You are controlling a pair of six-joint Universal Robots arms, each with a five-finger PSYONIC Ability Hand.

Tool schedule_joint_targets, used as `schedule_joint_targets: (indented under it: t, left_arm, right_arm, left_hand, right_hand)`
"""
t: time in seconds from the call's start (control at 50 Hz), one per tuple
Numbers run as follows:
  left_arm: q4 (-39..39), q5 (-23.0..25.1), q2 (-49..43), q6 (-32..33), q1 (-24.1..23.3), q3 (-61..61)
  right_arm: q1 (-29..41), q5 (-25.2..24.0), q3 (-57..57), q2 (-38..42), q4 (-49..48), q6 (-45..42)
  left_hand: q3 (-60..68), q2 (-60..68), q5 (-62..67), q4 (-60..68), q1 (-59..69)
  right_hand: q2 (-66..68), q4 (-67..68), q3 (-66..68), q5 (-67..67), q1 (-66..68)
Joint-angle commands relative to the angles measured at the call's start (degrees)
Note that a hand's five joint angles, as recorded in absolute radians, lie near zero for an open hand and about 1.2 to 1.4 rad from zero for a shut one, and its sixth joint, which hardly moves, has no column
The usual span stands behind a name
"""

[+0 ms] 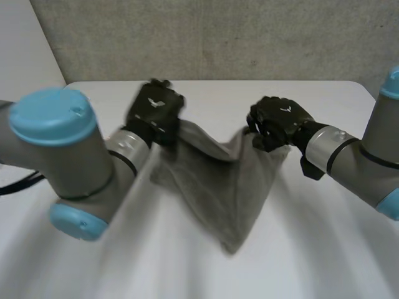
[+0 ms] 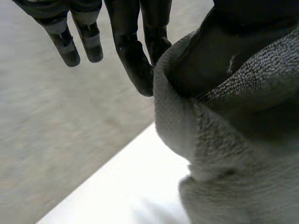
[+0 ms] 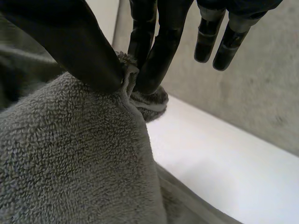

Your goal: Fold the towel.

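Note:
A grey towel (image 1: 224,177) hangs in the air between my two hands, sagging in the middle, its lowest tip touching the white table (image 1: 312,249). My left hand (image 1: 154,112) is shut on the towel's left top corner; in the left wrist view the thumb (image 2: 219,51) and a finger (image 2: 135,60) pinch the towel's rolled edge (image 2: 173,116). My right hand (image 1: 274,121) is shut on the right top corner; in the right wrist view the thumb (image 3: 79,46) and fingers (image 3: 161,51) pinch the towel's hem (image 3: 135,88).
The table's far edge (image 1: 218,82) runs in front of a grey wall (image 1: 218,37). My left arm's elbow (image 1: 68,156) stands over the table's near left part.

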Motion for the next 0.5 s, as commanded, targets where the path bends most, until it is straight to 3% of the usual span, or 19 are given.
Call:
schedule_joint_targets:
  t: [0.02,0.1,0.14,0.16,0.18,0.2,0.22,0.24,0.26,0.34,0.5]
  left_arm:
    - [1.25,-2.16,0.18,-6.37,7.36,-0.67]
    - [0.64,-1.99,-0.70,-13.73,12.71,-2.16]
    - [0.55,-1.73,-0.88,-15.32,14.20,-3.13]
    - [0.38,-1.46,-1.23,-16.38,15.26,-4.09]
    - [0.37,-1.46,-1.23,-16.39,15.27,-4.10]
    - [0.20,-1.37,-1.84,-16.74,15.88,-4.97]
    - [-0.06,-1.28,-2.37,-16.65,16.15,-5.76]
    - [-0.07,-1.28,-2.37,-16.65,16.15,-5.77]
    - [-0.41,-1.28,-2.81,-16.48,16.24,-6.21]
    - [-1.91,-1.28,-3.51,-16.48,16.24,-6.39]
    - [-3.58,-1.11,-2.46,-16.48,15.71,-5.68]
  right_arm:
    - [2.53,-0.66,3.12,0.09,-4.57,2.18]
    - [3.58,-1.89,2.86,2.19,-4.22,1.83]
    - [3.32,-2.07,2.86,2.37,-4.22,1.74]
    - [2.97,-2.24,2.68,2.46,-4.13,1.66]
    - [2.97,-2.24,2.68,2.46,-4.13,1.66]
    - [2.79,-2.59,2.33,2.46,-3.96,1.83]
    - [2.79,-3.38,1.89,2.29,-3.44,1.57]
    - [2.79,-3.39,1.89,2.28,-3.43,1.57]
    - [2.79,-4.08,1.54,2.11,-2.65,1.57]
    - [2.79,-4.62,0.23,1.93,0.16,1.39]
    - [0.95,-3.56,-1.98,2.20,8.07,1.39]
  left_hand:
    - [-2.82,3.32,3.01,-3.18,4.61]
    - [-2.82,3.32,3.01,-3.18,4.61]
    - [-2.82,1.18,0.87,-3.18,2.47]
    - [-2.82,-8.17,-8.48,-3.18,-6.88]
    - [-2.82,-8.26,-8.57,-3.18,-6.97]
    - [-2.82,-18.42,-18.73,-3.18,-17.13]
    - [-2.82,-34.51,-34.82,-3.18,-33.22]
    - [-2.82,-34.67,-34.98,-3.18,-33.38]
    - [-2.82,-49.83,-50.13,-3.18,-48.53]
    - [-2.82,-58.37,-58.68,-3.18,-57.08]
    - [-2.82,-60.24,-60.55,-3.18,-58.95]
  right_hand:
    - [3.85,-3.85,-2.33,4.75,6.90]
    - [3.85,-3.85,-2.33,4.75,6.90]
    - [-3.99,-3.85,-2.33,-3.09,-0.95]
    - [-37.63,-3.85,-2.33,-36.73,-34.59]
    - [-37.97,-3.85,-2.33,-37.07,-34.92]
    - [-61.79,-3.85,-2.33,-60.89,-58.74]
    - [-68.19,-3.85,-2.33,-65.25,-65.14]
    - [-68.25,-3.85,-2.33,-65.25,-65.20]
    - [-72.91,-3.85,-2.33,-65.25,-69.87]
    - [-76.15,-3.85,-2.33,-65.25,-73.10]
    - [-76.15,-3.85,-2.33,-65.25,-73.10]
